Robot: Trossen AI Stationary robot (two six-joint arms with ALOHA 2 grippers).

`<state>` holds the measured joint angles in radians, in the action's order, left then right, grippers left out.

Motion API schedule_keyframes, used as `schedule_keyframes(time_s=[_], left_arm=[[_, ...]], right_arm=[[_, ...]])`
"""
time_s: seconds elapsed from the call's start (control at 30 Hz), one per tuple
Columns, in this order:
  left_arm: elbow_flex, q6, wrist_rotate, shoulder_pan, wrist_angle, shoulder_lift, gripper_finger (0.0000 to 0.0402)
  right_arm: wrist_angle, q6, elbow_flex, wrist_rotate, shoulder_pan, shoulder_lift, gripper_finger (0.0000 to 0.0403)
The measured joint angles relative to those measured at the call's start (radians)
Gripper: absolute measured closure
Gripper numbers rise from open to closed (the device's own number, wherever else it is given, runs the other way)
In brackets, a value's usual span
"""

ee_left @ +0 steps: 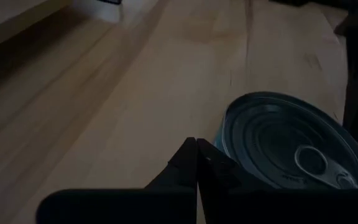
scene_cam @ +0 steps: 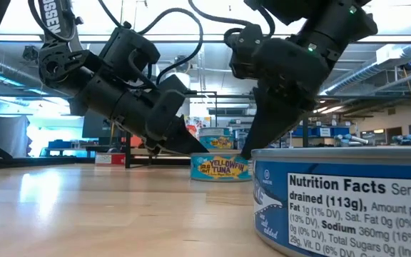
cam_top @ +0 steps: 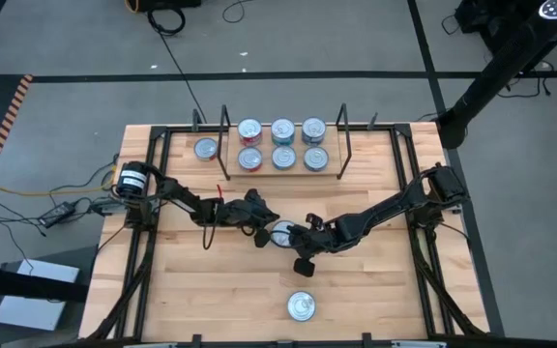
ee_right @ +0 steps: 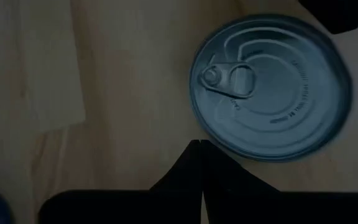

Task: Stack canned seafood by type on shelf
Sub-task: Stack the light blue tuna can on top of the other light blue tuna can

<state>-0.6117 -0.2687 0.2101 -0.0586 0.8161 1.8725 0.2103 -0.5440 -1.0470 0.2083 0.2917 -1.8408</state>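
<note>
Centre frame in the high view, the tin (cam_top: pixel 281 234) lies flat, lid up, pull-tab showing. Left gripper (cam_top: pixel 267 232) and right gripper (cam_top: pixel 298 238) flank it, both pinched closed, holding nothing. Shelf (cam_top: pixel 283 174) sits above, six tins stacked.

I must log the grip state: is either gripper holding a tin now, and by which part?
Nothing is held. The left gripper and right gripper are both shut and empty, their tips beside the tin between them.
</note>
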Motion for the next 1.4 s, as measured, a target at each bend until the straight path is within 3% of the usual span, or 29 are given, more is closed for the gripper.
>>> schedule_keyframes(time_s=[0.77,1.4], left_arm=[[-0.027,0.005,-0.066,-0.025,-0.103,-0.001,0.0396],[-0.025,0.003,-0.127,-0.035,-0.151,0.001,0.0396]], right_arm=[[-0.082,-0.02,0.002,0.012,0.0,-0.038,0.0394],[-0.138,-0.043,0.0,0.036,-0.017,0.065,0.0394]])
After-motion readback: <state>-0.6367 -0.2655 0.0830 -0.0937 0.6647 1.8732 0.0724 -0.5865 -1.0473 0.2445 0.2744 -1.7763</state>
